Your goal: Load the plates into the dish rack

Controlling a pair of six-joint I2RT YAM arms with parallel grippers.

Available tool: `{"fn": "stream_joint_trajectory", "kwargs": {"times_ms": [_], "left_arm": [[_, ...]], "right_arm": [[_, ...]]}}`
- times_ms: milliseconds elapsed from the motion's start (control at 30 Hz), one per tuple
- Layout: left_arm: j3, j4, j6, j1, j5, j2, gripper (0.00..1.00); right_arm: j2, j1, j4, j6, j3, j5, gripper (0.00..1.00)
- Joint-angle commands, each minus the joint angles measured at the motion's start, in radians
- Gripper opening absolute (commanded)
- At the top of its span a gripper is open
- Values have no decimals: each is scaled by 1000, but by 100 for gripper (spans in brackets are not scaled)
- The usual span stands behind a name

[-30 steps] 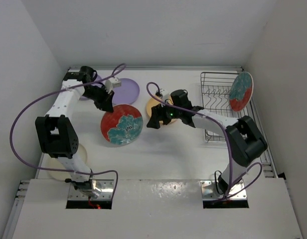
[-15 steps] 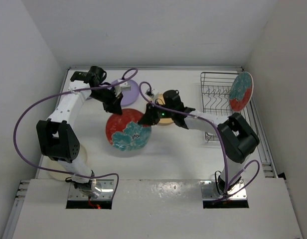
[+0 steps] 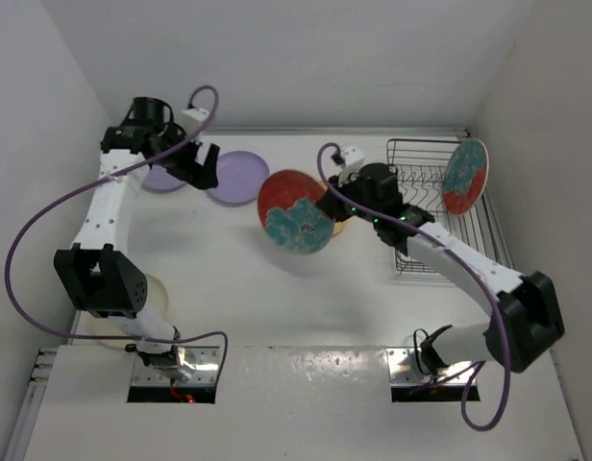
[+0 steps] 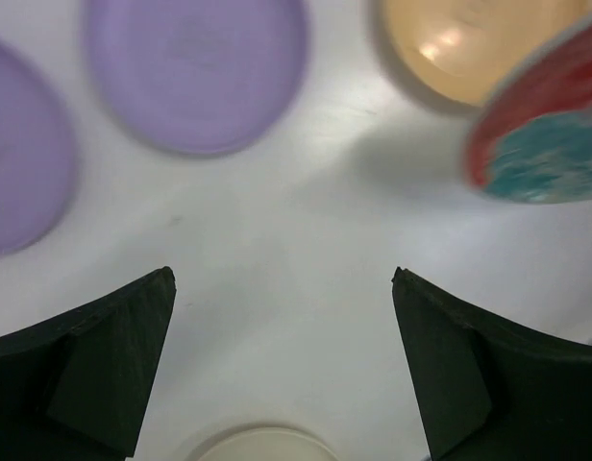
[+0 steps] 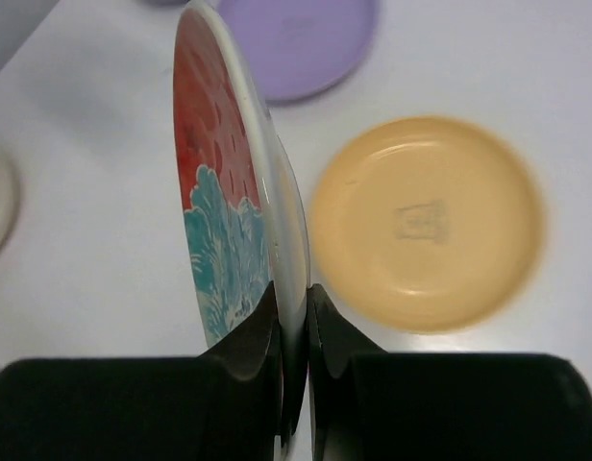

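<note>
At far left, the left gripper (image 3: 202, 165), jaws spread, and its arm half hide one lilac plate (image 3: 161, 181); its twin (image 3: 236, 177) lies just beside. The right gripper (image 5: 291, 293), jaws pinching the rim, holds a red, teal-flowered plate (image 3: 294, 211) on edge above the worktop (image 3: 277, 288), masking the yellow-orange plate (image 5: 426, 223). Another flowered plate (image 3: 465, 176) stands upright at the right side of the dish rack (image 3: 411, 144).

Top cam looks down on whole table (image 3: 306, 298); both wrist cams close, share yellow plate (image 5: 426, 221).
</note>
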Motion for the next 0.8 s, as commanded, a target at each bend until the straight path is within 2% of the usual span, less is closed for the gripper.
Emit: {"fn": "stream_joint_trajectory", "kwargs": {"times_ms": [0, 133, 200, 267, 300, 400, 467, 500, 600, 633, 767], "left_arm": [[85, 102, -177, 87, -215, -57, 100], [64, 113, -167, 156, -229, -68, 100], [30, 113, -166, 181, -229, -80, 100], [-22, 113, -156, 190, -218, -92, 100], [-48, 113, -156, 190, -218, -92, 100], [-77, 113, -145, 201, -218, -103, 100], [-99, 113, -136, 210, -209, -112, 100], [-99, 113, -136, 210, -209, -112, 100], [-119, 122, -125, 219, -209, -122, 100], [-131, 122, -125, 219, -209, -122, 100], [-143, 122, -125, 230, -209, -131, 100]], "right_arm": [[-161, -89, 26, -87, 151, 229, 0], [-222, -227, -71, -185, 184, 436, 0], [-250, -325, -80, -237, 199, 490, 0], [-256, -374, -57, -308, 199, 554, 0], [-255, -444, -50, -366, 201, 624, 0], [-233, -550, 58, -461, 189, 699, 0], [-210, -571, 111, -475, 182, 709, 0], [-204, -645, 121, -469, 182, 714, 0], [-157, -697, 162, -445, 184, 685, 0], [-140, -718, 168, -431, 178, 616, 0], [-100, -741, 217, -428, 158, 550, 0]]}}
